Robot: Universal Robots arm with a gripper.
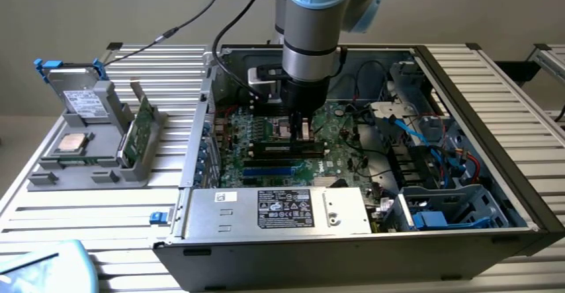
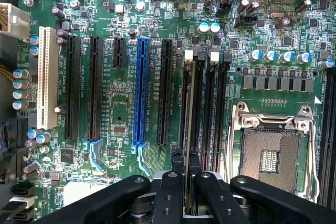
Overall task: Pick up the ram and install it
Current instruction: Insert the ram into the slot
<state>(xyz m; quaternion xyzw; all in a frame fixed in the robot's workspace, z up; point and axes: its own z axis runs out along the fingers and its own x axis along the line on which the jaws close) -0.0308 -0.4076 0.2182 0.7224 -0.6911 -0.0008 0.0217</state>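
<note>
1. Exterior view: my claw [image 1: 300, 129] hung low inside the open case [image 1: 494, 101], over the black memory slots [image 1: 282, 150] of the board [image 1: 348, 124]. Outside the case, on that view's left, a green stick [image 1: 134, 133] stood in a grey rack [image 1: 88, 167].
2. Wrist view: my claw [image 2: 186, 161] was clenched on the ram [image 2: 187, 108], seen edge-on between my fingers [image 2: 177, 162]. It ran along a memory slot between the blue slot [image 2: 140, 93] and the socket [image 2: 270, 153]; whether it was seated, I could not tell.

the desk [image 1: 88, 213] is ribbed metal; the computer case [image 1: 353, 260] matt grey sheet metal; the hand [image 2: 186, 157] matt black; the motherboard [image 2: 121, 108] glossy green; the ram [image 2: 187, 114] dull-edged.
</note>
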